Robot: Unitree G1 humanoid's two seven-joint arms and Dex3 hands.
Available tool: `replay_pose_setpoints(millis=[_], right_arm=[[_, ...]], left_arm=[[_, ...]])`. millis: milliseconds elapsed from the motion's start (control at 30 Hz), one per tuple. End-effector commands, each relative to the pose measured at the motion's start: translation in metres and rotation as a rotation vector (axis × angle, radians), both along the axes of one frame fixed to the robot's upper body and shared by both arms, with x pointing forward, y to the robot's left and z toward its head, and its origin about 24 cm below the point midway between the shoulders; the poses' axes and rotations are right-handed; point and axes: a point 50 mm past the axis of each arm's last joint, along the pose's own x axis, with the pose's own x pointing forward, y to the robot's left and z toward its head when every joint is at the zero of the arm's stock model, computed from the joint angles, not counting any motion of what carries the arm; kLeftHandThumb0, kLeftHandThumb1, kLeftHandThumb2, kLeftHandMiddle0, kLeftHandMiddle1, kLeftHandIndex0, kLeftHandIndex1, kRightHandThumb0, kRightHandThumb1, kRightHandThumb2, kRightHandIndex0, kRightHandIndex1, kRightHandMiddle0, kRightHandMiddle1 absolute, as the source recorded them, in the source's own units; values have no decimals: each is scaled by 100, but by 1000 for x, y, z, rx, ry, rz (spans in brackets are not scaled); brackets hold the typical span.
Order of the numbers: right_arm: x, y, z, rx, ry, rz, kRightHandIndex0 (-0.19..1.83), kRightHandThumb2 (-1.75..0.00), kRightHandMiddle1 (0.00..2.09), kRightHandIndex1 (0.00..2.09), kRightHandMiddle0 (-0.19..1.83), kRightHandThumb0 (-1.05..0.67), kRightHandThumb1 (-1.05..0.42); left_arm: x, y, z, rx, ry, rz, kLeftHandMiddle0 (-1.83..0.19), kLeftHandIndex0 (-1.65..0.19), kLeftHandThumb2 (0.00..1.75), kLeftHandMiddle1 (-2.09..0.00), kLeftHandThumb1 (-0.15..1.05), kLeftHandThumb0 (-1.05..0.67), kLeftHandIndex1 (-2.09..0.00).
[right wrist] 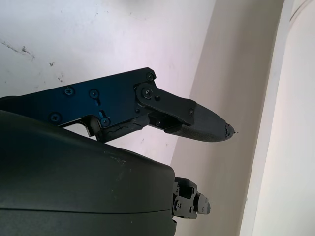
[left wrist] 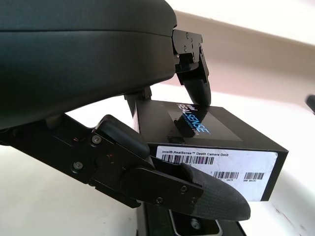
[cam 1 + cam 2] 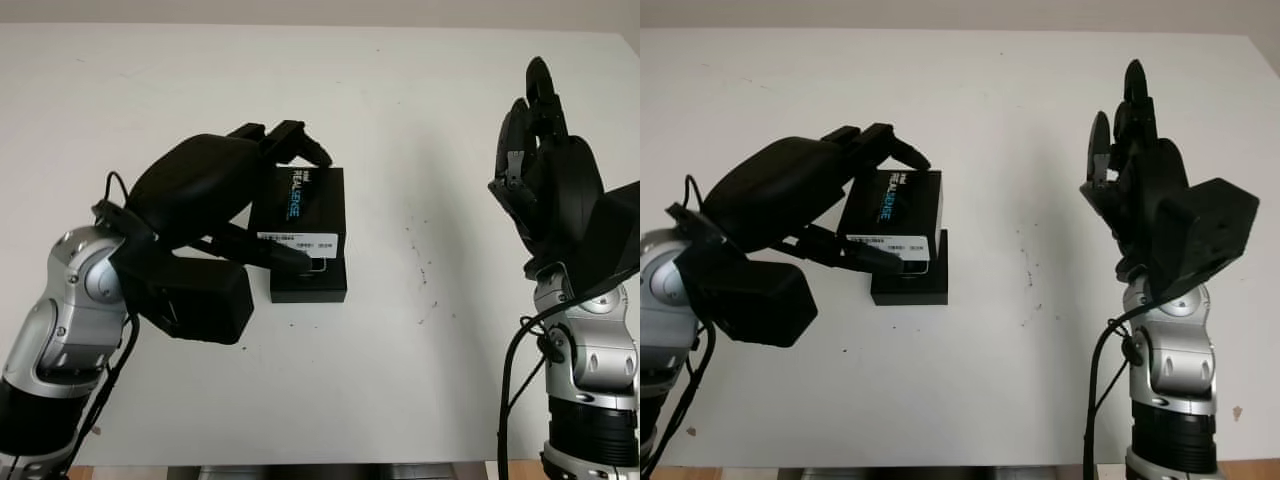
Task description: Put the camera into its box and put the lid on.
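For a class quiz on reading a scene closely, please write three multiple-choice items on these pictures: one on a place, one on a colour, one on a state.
1. Where is the lid?
A. In the left hand, above the box
B. Flat on the table beside the right hand
C. Closed fully on the box

2. What colour is the box base?
A. White
B. Black
C. Red

3. What is the state of the right hand?
A. Gripping the lid
B. Pressing on the box
C. Open, raised off the table at the right

Answers:
1 A, the left hand has fingers on the lid's far and near sides, and the base shows below it.
2 B, it is dark against the white table.
3 C, it holds nothing.
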Motion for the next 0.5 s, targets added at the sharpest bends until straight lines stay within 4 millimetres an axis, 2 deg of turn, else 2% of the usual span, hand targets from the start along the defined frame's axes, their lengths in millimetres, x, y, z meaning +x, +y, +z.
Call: replay_pose_setpoints(millis=[0,233,467], right_arm=[[2,0,0,-24,4,16,-19,-74,3,3,-18,-62,-105],[9,12,-5,2,22,86,-19,-71,1,0,-19,-61,-105],[14,26,-16,-24,73,139,-16,-66,3,3,-15,-61,-105]], left_arm=[[-5,2,-6,-7,-14,22,-12,-7,29,-174,105,-42,-139],[-8,1,-25,0,-17,62,-6,-3,30,-175,105,-45,-137],[-7,-3,-35,-23,12,67,-3,1,31,-182,105,-45,-147]])
